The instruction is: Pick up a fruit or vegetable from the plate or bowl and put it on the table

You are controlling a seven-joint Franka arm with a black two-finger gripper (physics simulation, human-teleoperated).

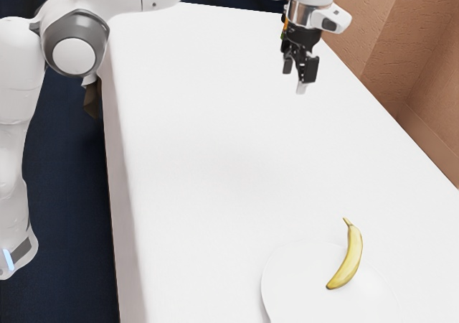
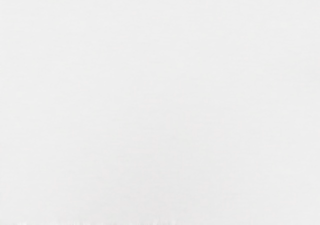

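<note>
yellow banana (image 1: 351, 257) lies on the white plate (image 1: 290, 283), stem end past the rim; plate sits on the white table (image 1: 201, 158); black gripper (image 1: 295, 80) released, fingers parted, up over the table, well apart from banana.

Here's the white worktop (image 1: 215, 136), stretching long, and there's the pale plate (image 1: 297, 287) lying on it, in from both long edges, well apart from the edge at the exterior view's top.
</note>
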